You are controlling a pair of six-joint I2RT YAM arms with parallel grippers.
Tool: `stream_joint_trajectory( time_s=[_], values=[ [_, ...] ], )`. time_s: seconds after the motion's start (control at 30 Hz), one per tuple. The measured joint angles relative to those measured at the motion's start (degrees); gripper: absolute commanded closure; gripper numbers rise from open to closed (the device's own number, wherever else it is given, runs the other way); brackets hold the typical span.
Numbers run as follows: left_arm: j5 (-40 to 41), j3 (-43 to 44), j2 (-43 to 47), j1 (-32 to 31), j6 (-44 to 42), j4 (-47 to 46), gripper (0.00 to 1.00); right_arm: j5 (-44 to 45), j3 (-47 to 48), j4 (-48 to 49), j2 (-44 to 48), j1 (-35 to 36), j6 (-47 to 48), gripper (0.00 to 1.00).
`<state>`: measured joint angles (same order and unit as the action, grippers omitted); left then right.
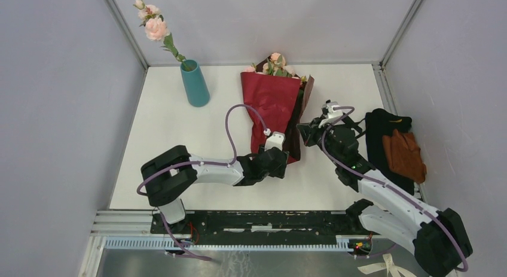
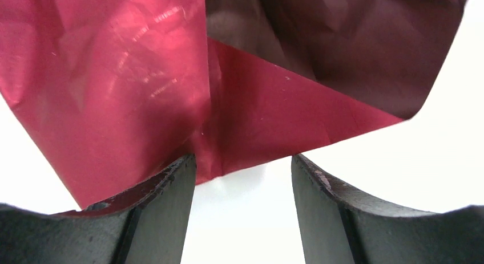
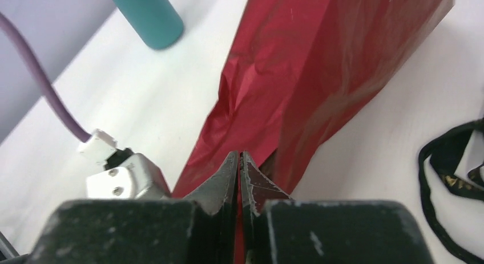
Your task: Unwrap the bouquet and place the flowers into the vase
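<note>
Two arms are meeting at the bouquet [image 1: 272,103], mid-frame on the worktop [image 1: 179,145]. Its wrapping paper [image 3: 319,76], likely light, crinkly and tearable, is lying beyond the tips of the shut, empty right fingers [image 3: 227,178]; the left fingers [image 2: 160,195] are standing open at its lower edge.

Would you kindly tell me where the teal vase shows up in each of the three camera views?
Top external: the vase stands upper left of centre.
Left wrist: not in it.
Right wrist: upper left, cropped by the top edge.
Shared landmark: the red wrapping paper, in all three.
</note>
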<state>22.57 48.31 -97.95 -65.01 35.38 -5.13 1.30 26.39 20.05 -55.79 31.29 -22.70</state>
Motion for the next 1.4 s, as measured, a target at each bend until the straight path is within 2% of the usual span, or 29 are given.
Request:
stream_joint_trajectory(
  time_s=[0.33, 0.53, 0.7, 0.87, 1.03, 1.17, 1.4],
  values=[
    [11.39, 1.07, 2.19, 0.02, 0.59, 5.18, 0.32, 3.26, 0.00, -3.08, 14.40, 0.00, 0.61, 0.83],
    [17.88, 0.26, 8.74, 0.07, 1.31, 8.22, 0.32, 3.28, 0.00, -4.24, 15.96, 0.02, 1.16, 0.81],
    [21.84, -0.57, 14.67, 0.07, 1.31, 9.62, 0.32, 2.29, 0.00, -4.07, 11.74, 0.24, 1.33, 0.80],
    [25.77, -1.03, 16.26, 0.22, 1.29, 10.93, 0.31, 1.09, 0.00, -3.10, 8.00, 1.25, 1.31, 0.79],
    [26.05, -4.26, 16.15, 4.28, 2.29, 11.10, 0.31, 0.52, 0.15, -1.20, 3.67, 2.29, 1.36, 0.76],
    [25.11, -7.67, 16.44, 7.82, 3.41, 11.30, 0.31, -0.15, 1.84, -0.31, -3.48, 2.75, 1.55, 0.74],
    [23.85, -9.66, 23.39, 7.72, 3.82, 11.93, 0.31, -2.23, 6.88, 3.54, -21.51, 2.95, 1.20, 0.74]
  ],
)
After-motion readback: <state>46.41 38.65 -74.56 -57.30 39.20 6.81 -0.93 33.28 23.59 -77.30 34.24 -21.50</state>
